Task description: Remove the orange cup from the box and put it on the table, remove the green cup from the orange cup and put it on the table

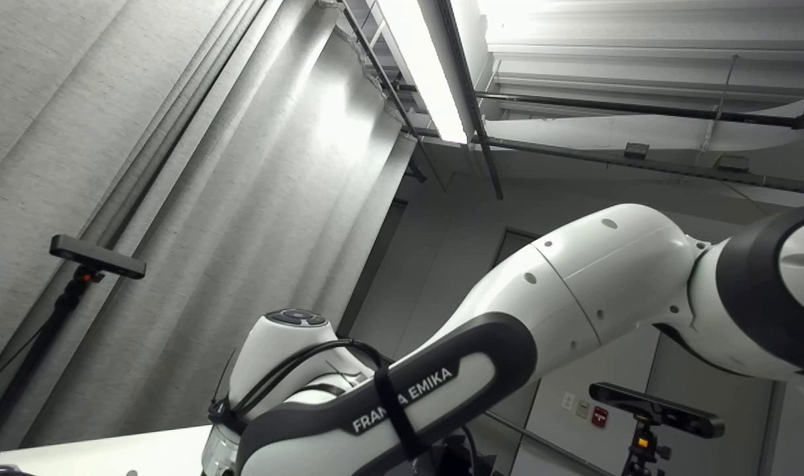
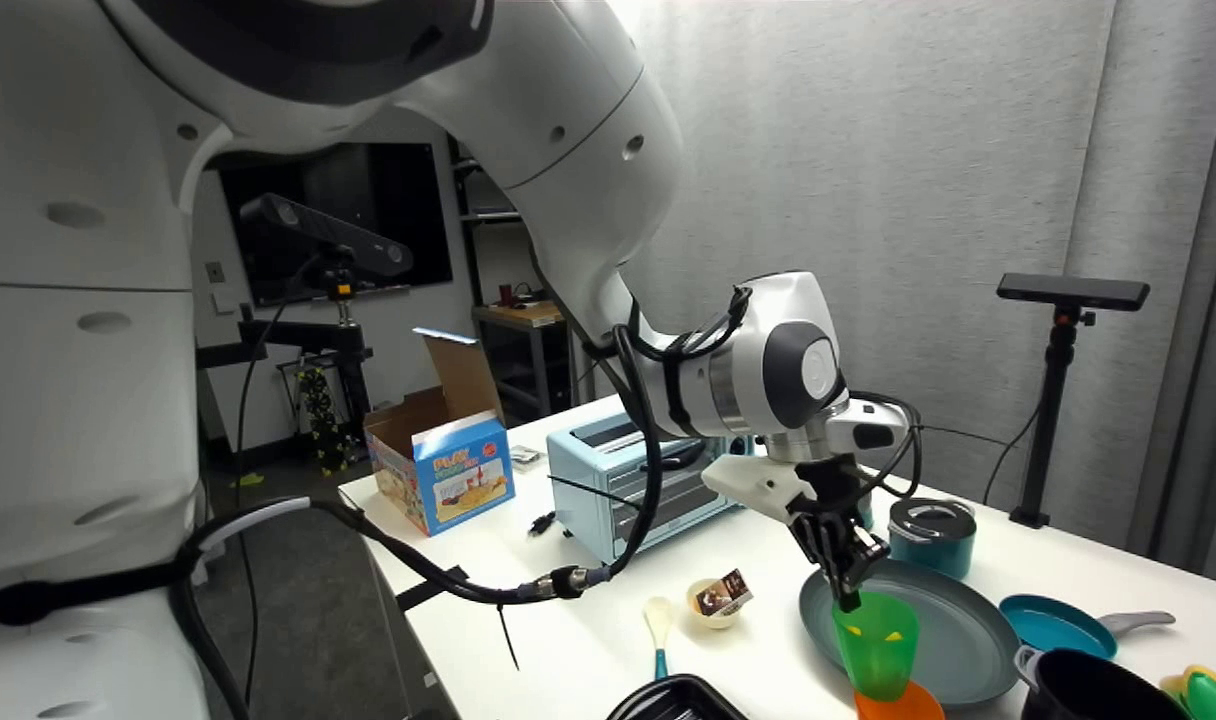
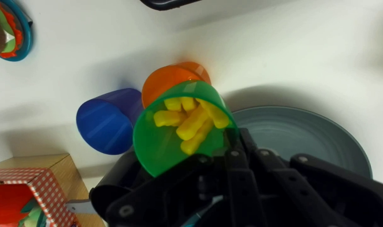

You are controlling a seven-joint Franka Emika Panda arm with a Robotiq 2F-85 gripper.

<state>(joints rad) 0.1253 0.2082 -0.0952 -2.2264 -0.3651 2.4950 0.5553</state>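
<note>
The end effector (image 3: pixel 239 136), clamped on the rim of the green cup (image 2: pixel 876 648), holds it over the orange cup (image 3: pixel 169 76) on the table (image 3: pixel 292 56); this removal seems in hand, next needing a sideways shift and level lowering.

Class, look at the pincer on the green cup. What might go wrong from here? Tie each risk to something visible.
The pincer pinches only one side of the green cup at its rim, so it may tilt and spill its yellow toy fries.
In the wrist view it overlaps the orange cup; whether they touch is unclear, but moving away might drag or topple that one.
The blue cup stands close by, so a sideways swing could knock it.
</note>
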